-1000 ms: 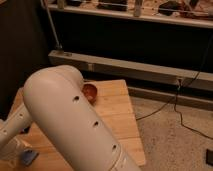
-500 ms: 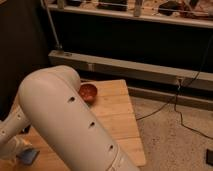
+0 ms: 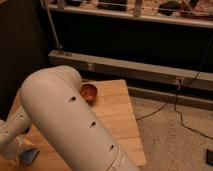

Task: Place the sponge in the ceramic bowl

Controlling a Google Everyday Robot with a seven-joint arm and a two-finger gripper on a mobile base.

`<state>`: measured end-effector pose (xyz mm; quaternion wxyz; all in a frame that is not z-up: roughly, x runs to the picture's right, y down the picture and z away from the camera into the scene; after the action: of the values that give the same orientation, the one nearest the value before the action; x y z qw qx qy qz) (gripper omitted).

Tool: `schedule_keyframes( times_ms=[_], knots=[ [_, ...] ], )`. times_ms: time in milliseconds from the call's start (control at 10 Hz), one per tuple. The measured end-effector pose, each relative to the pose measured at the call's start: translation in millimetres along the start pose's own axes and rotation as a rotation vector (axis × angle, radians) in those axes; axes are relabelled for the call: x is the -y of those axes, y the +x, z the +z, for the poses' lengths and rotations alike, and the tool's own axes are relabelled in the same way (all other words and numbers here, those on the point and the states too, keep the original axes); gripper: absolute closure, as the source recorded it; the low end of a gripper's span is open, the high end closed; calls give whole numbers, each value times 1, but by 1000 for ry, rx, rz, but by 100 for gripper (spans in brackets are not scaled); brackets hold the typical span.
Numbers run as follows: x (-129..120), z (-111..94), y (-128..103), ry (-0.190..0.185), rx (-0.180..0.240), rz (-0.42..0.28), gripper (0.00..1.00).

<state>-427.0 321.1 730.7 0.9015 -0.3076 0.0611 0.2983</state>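
Right up front, huge white arm [image 3: 75, 125], sweeping from the left edge down to bottom centre, blocking much of the wooden table [image 3: 120, 117]. Off to the right, speckled floor [image 3: 175, 142]. Behind, dark wall [image 3: 125, 40] with a long grey ledge [image 3: 130, 69] along its foot. Now the bowl [image 3: 90, 92]: reddish-brown, glossy, upright on the table's far side, tucked just beside the arm's upper edge. Down in the bottom-left corner, gripper [image 3: 19, 150], low by the table's near edge, mostly hidden, grip impossible to tell. Right beside it, blue sponge [image 3: 30, 156], contact unclear, well apart from the bowl.
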Motion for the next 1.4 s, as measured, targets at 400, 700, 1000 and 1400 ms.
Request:
schedule_keyframes(
  times_ms=[400,700,1000,1400],
  knots=[
    [3,3,0,-27,17,-7,46],
    [3,5,0,-38,16,-18,66],
    [4,2,-1,-46,18,-32,82],
    [24,-31,-12,-21,64,-60,82]
  ],
)
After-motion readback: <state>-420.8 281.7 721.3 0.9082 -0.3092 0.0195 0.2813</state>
